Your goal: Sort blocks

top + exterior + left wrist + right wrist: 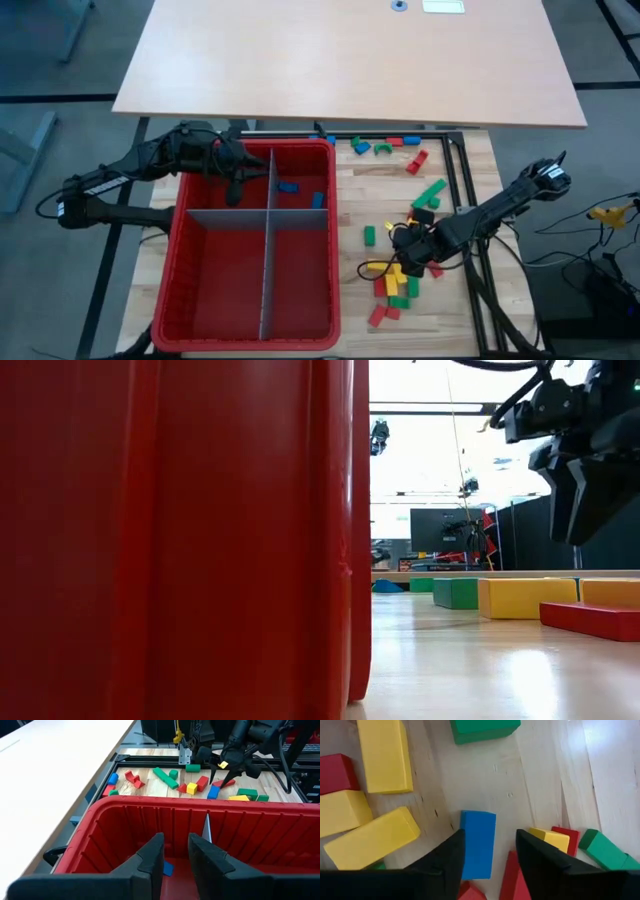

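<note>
Only two small blue blocks [288,186] lie in the big red plastic bin [200,300]; most still litter the wooden tabletop [350,230]. The right end effector [487,851], open, straddles a blue rectangular brick [478,842]; the left end effector [175,851] hangs open and empty over the bin.

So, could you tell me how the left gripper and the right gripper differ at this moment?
The left gripper hangs over the red bin, above its far left compartment; the right gripper is low over the loose blocks on the table beside the bin. The left gripper has nothing between its fingers, while the right gripper straddles a blue block. Both are open.
</note>
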Action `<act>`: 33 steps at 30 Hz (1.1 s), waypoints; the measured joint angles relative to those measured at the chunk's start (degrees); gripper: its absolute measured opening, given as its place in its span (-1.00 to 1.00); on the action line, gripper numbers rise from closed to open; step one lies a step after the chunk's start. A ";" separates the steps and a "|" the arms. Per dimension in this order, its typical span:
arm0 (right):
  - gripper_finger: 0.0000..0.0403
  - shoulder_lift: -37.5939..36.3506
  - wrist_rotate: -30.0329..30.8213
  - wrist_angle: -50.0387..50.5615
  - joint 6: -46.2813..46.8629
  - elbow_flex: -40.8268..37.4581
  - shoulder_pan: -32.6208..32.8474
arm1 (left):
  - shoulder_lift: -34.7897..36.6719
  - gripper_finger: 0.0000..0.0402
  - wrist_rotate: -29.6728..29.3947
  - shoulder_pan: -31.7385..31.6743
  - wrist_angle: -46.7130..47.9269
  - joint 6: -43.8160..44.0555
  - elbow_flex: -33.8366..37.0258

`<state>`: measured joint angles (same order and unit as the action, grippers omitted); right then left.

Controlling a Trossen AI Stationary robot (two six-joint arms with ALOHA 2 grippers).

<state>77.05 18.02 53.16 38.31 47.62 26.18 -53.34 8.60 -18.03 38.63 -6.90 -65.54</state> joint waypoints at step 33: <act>0.27 0.03 -6.19 -13.23 8.39 -12.43 -3.58 | 0.00 -0.58 0.00 -0.01 0.00 -0.07 0.00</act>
<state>77.08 11.83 39.94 46.70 35.19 22.61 -53.34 8.60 -18.04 38.63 -6.96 -65.54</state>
